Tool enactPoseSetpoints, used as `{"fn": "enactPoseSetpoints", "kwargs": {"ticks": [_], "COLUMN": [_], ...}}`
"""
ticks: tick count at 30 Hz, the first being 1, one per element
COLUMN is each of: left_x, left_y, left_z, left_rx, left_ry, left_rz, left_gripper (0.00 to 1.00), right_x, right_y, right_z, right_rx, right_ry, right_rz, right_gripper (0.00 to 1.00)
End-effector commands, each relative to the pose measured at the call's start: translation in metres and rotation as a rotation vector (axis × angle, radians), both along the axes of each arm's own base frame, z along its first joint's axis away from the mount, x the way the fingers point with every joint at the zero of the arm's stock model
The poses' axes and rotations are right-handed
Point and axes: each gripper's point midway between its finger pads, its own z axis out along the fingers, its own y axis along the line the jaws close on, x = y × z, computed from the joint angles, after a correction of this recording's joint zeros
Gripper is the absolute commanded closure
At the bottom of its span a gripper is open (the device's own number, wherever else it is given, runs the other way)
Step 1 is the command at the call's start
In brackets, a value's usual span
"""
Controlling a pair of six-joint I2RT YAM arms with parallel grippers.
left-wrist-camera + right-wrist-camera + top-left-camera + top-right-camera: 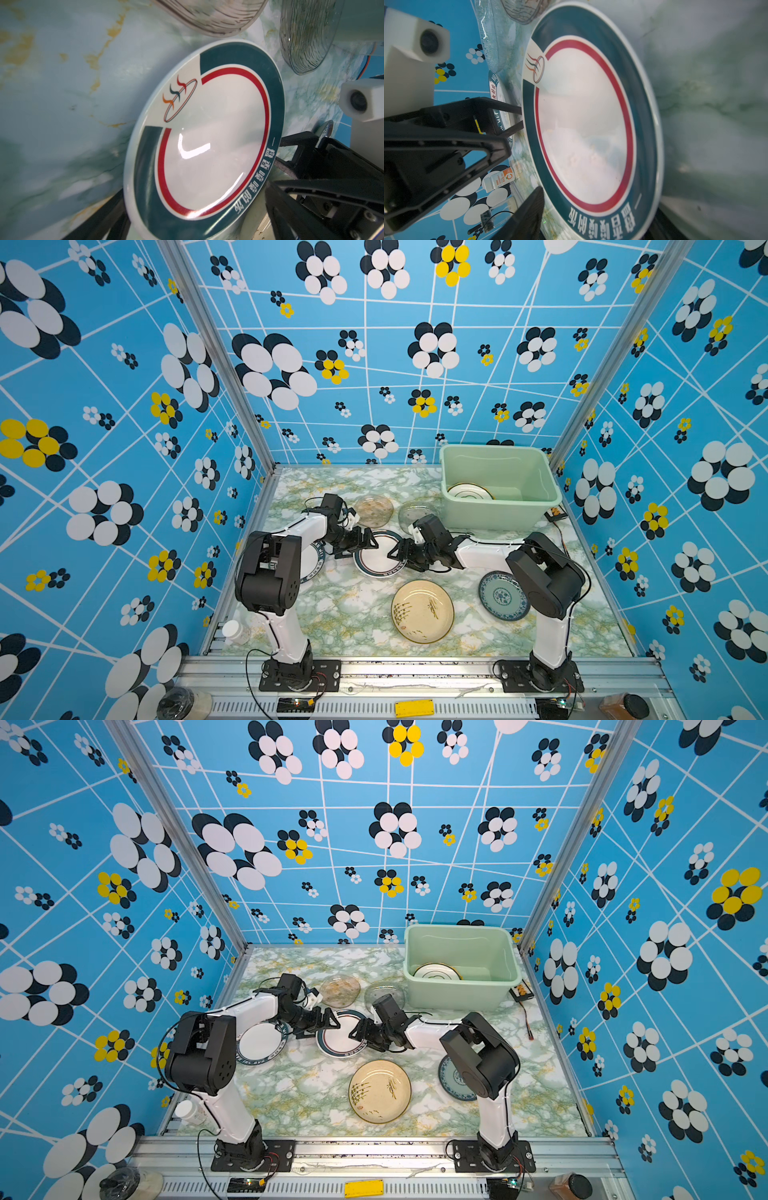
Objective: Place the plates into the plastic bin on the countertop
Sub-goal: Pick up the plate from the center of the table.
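Left-side plate: white round plate with dark lettered rim (311,564), largely hidden behind the left arm in the top left view.
Blue plate: blue-and-white patterned round plate (498,595), partly covered by the right arm.
Bin plate: white dark-rimmed round plate (468,491), near part hidden by the pale mint plastic bin (498,514) wall.
Wrist views: marbled worktop (52,124) blurred; teal-rimmed white plate (207,145) cut off by the picture's edge.

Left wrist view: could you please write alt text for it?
A white plate with a dark teal rim and red ring fills the frame on the marbled countertop. Two ribbed glass plates sit beyond it; the right claw is at its rim.
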Motion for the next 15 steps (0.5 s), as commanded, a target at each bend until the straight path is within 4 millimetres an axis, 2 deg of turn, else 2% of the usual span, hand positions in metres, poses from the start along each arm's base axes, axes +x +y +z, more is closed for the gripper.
{"fn": "enactPoseSetpoints", "kwargs": {"ticks": [1,7,15], "left_x": [-0.004,-0.011,-0.021], "left_y": [-0.008,-0.008,-0.007], "left_z": [0.012,0.014,0.022], "left_rx": [-0.056,-0.059,-0.059], "left_ry": [-0.010,-0.005,-0.017], "left_rz": [-0.026,-0.023,-0.018], "left_gripper": [0.04,0.04,0.04], "right_x": [0.005,0.005,0.002], "right_y": [0.016,0.023,0.026], "right_z": [0.022,0.041,0.049], "right_rx": [0.054,0.066,0.037], "right_ry": [-0.051,-0.083,-0.095], "right_rz": [0.033,0.041,0.047], "right_gripper": [0.36,0.43,0.65]}}
